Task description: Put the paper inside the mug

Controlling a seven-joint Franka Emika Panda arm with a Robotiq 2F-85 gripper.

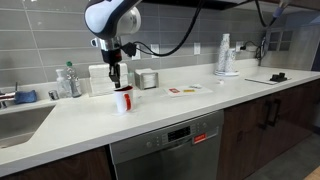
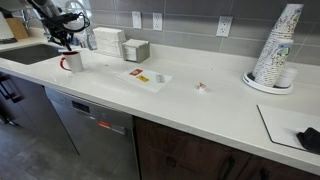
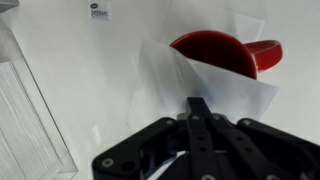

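Observation:
The white mug (image 1: 123,101) with a red inside stands on the white counter near the sink, and shows in both exterior views (image 2: 72,63). My gripper (image 1: 115,76) hangs directly above it, also seen from the other side (image 2: 66,43). In the wrist view the gripper (image 3: 197,106) is shut on the white paper (image 3: 235,95). The paper hangs below the fingers and covers the near part of the mug (image 3: 215,50). The mug's handle (image 3: 266,50) sticks out to the right. Whether the paper touches the mug I cannot tell.
A square silver box (image 1: 148,79) and bottles (image 1: 68,82) stand against the wall behind the mug. Red-and-white card pieces (image 2: 140,76) lie mid-counter. Stacked white cups (image 2: 275,45) stand on a plate at the far end. A sink (image 1: 15,122) lies beside the mug.

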